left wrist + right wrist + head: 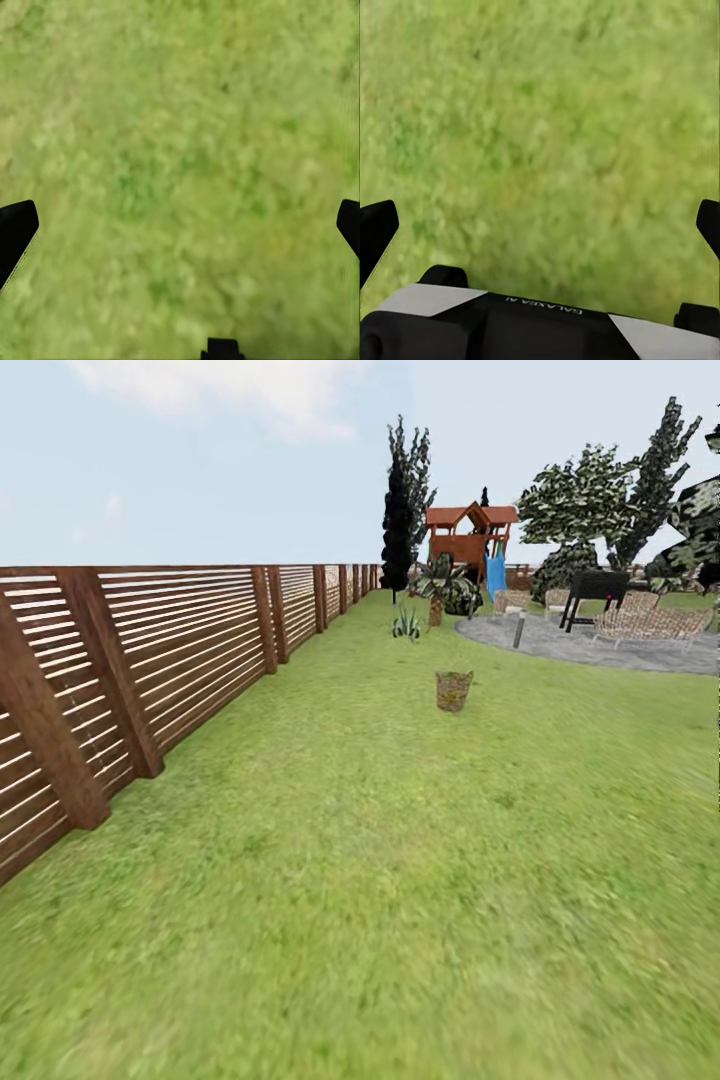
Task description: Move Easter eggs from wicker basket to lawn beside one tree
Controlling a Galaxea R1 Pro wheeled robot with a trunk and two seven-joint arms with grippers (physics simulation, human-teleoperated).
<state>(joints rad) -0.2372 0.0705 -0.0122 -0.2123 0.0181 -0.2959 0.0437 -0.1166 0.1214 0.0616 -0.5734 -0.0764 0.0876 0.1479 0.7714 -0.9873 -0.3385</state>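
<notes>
The wicker basket (454, 690) stands on the lawn (400, 880) just above frame centre, far ahead; probably neither arm is nearer. The left gripper (180, 225) and right gripper (540, 225) are spread wide, empty.

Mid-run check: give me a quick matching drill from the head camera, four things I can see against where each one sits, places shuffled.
Things:
1. round brown open-weave wicker basket
2. brown horizontal-slat wooden fence
3. red-roofed wooden play tower with a blue slide
4. black grill on legs

Places:
A. along the left side of the mottled green lawn
B. on the grey paved patio
C. alone on the grass, mid-distance, near centre
D. at the far end of the garden, in front of tall dark trees

Pairs: 1-C, 2-A, 3-D, 4-B
</notes>
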